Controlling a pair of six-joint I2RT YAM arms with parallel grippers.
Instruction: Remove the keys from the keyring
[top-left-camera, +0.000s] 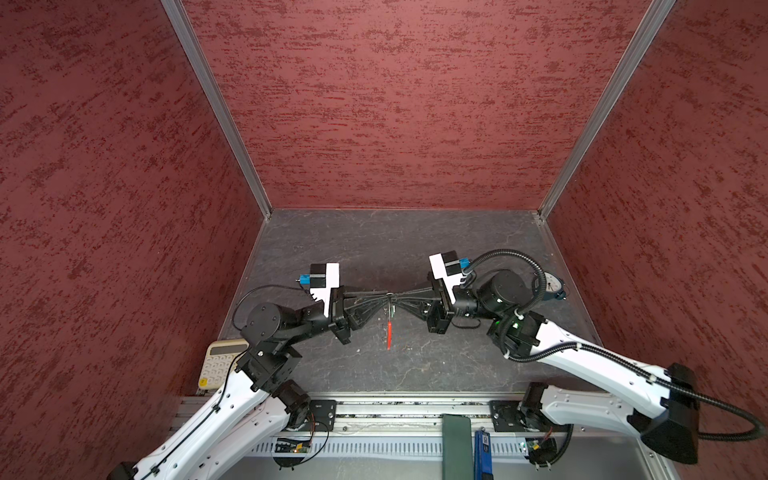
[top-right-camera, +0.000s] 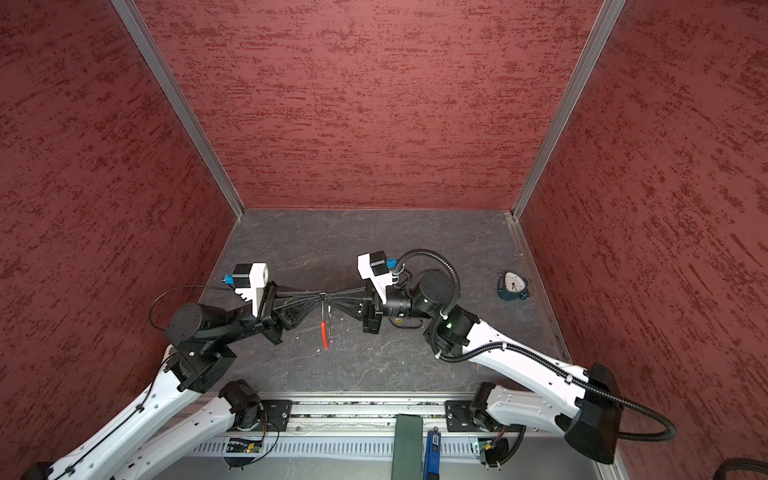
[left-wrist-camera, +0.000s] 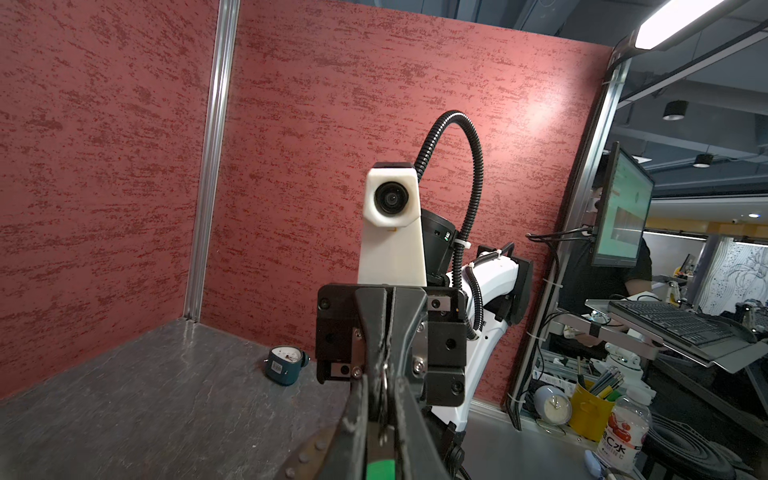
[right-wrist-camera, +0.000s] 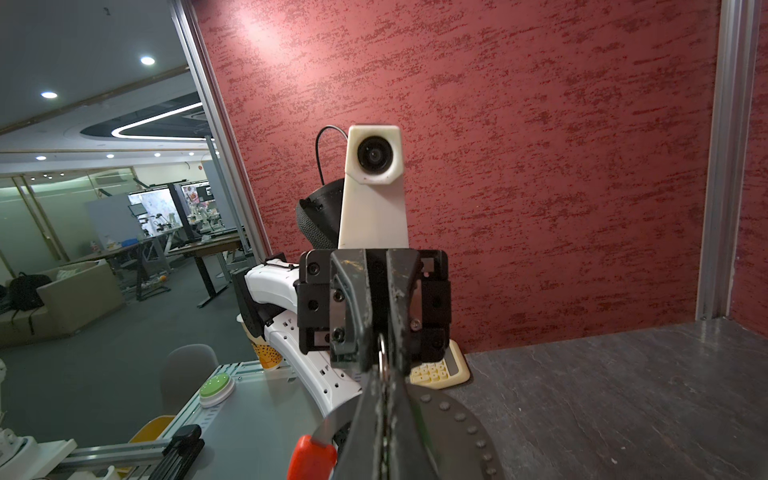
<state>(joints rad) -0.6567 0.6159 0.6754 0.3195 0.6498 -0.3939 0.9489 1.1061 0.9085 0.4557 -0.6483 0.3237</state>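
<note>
Both grippers meet tip to tip above the middle of the dark table (top-left-camera: 374, 249). The keyring hangs from them, its red sleeve (top-left-camera: 389, 330) pointing down toward the table. In the right wrist view the sleeve (right-wrist-camera: 311, 459) sits at the end of a silver band. My right gripper (right-wrist-camera: 381, 361) is shut on a small metal ring (right-wrist-camera: 381, 351) of the keyring. My left gripper (left-wrist-camera: 384, 378) stands slightly open, with a small ring (left-wrist-camera: 385, 380) standing free in the narrow gap. A green key (left-wrist-camera: 380, 469) shows in the gap further back; in a top view it (top-right-camera: 329, 309) hangs beside the sleeve.
A cream calculator (top-left-camera: 218, 363) lies at the table's front left, partly under the left arm. A small teal dial clock (top-right-camera: 514, 286) stands at the right. Red walls close in three sides. A metal rail (top-left-camera: 395, 409) runs along the front edge.
</note>
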